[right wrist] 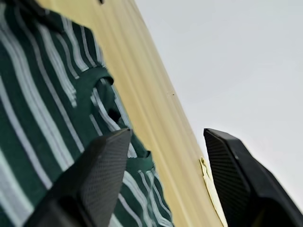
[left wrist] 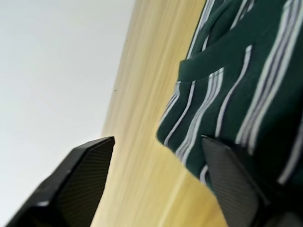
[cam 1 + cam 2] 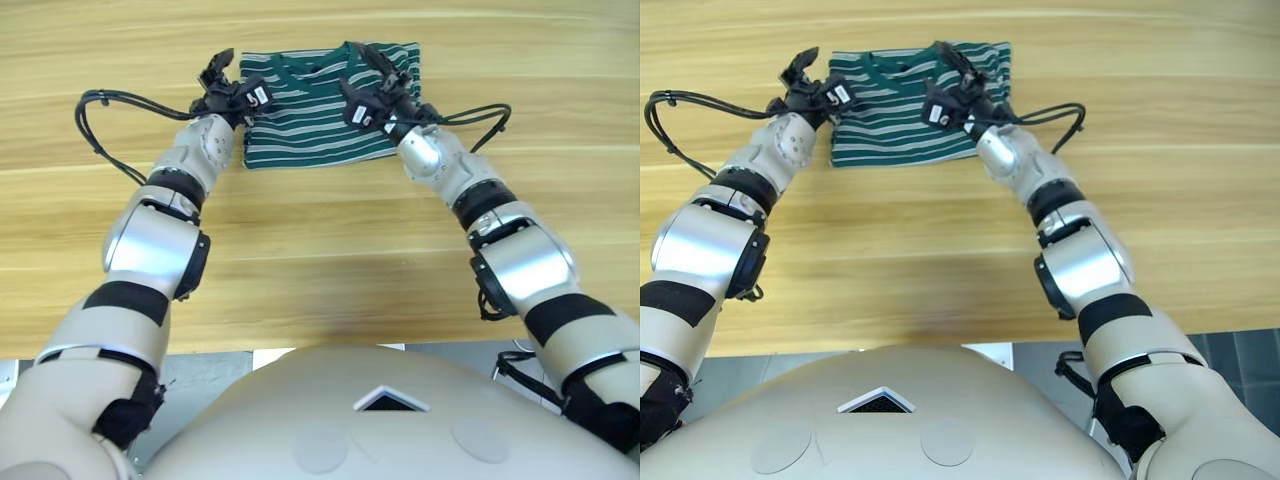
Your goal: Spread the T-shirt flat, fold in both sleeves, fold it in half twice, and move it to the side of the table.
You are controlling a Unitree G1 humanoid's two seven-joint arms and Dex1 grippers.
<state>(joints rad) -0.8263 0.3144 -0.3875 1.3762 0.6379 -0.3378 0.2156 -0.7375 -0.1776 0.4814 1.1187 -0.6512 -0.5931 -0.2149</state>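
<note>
Both pincers are working at the ends of a part-folded shirt – a half-fold looks to be in hand.

The T-shirt (image 3: 318, 125) is lying as a neat rectangle on the far part of the surface (image 3: 320, 260), sleeves apparently tucked in already; its neckline is pointing toward the far edge and its long axis is running left to right. The left pincer (image 3: 220, 68) is hanging released at the shirt's left edge, one finger just beside the cloth; the right pincer (image 3: 386, 66) is gaping over the far right corner – neither is grasping anything. Next, I judge, each is needing to close on an edge and carry it across.
</note>
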